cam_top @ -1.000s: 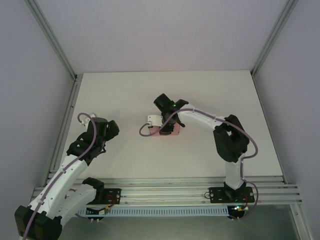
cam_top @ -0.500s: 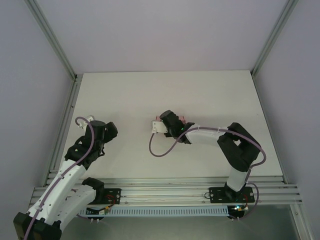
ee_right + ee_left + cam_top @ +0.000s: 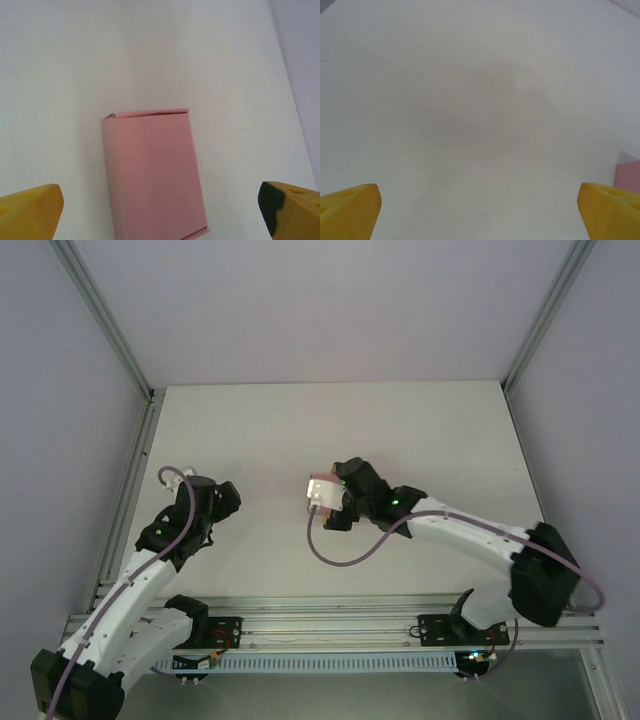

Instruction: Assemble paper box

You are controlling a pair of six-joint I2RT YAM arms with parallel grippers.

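white table (image 3: 420, 430): pink paper box (image 3: 155, 175) flat mid-table, long axis running away from my right wrist camera. right gripper (image 3: 160, 212) and left gripper (image 3: 480, 212) both spread wide, empty; left wrist view catches one pink corner.

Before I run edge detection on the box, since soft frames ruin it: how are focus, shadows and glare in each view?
Right wrist view: the paper box is slightly blurred and evenly lit, with no glare; the yellow fingertips look sharp. Left wrist view: a broad diffuse shadow greys the table. Top view: flat, even light, no hard shadows.
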